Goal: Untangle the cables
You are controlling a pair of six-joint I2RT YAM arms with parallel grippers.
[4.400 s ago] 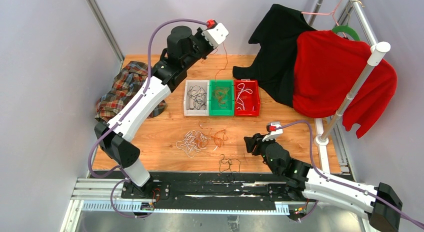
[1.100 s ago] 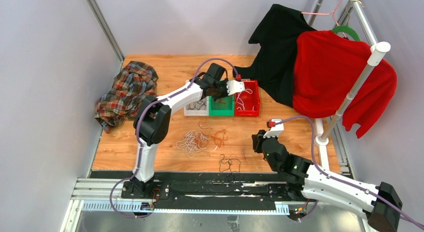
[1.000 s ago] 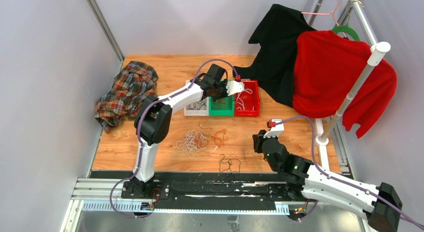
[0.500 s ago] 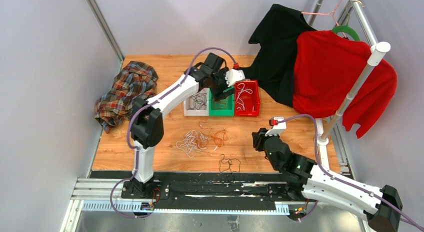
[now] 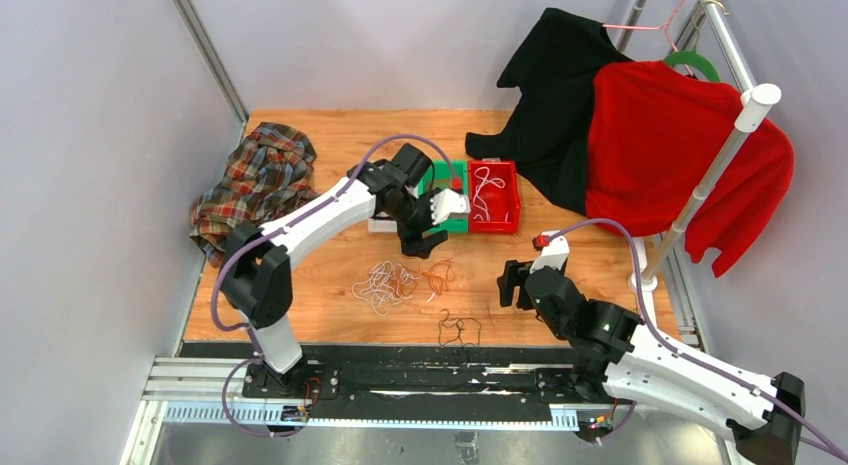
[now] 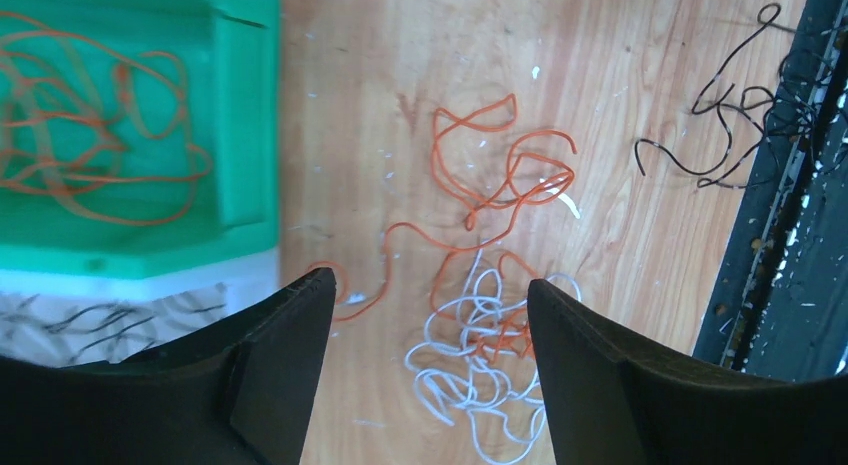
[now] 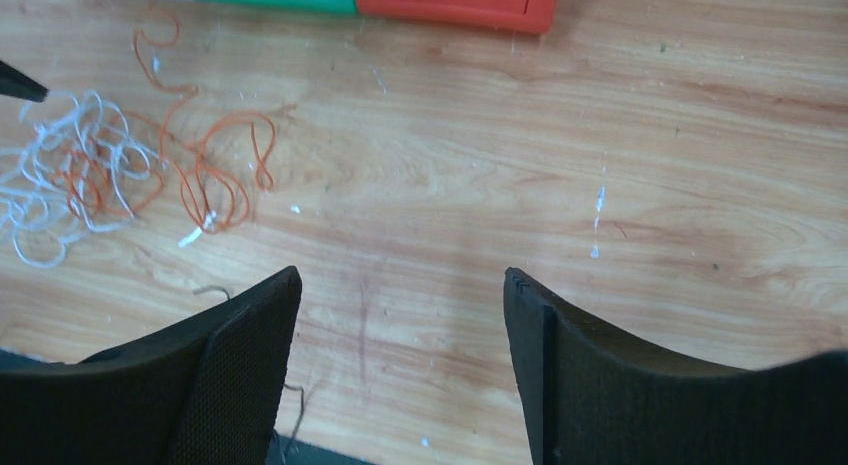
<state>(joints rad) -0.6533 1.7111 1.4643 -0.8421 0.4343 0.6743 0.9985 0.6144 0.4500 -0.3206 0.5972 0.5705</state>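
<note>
Cables (image 6: 480, 330) lie in a white-orange tangle just in front of the green bin (image 6: 245, 115), which holds sorted orange ones. Left gripper (image 6: 430, 285) hovers over the tangle, jaws wide and empty, likely lining up a pick. Right gripper (image 7: 400, 285), front-right of the bin, is also wide and empty.

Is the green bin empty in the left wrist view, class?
No, orange cables lie curled inside the green bin.
</note>
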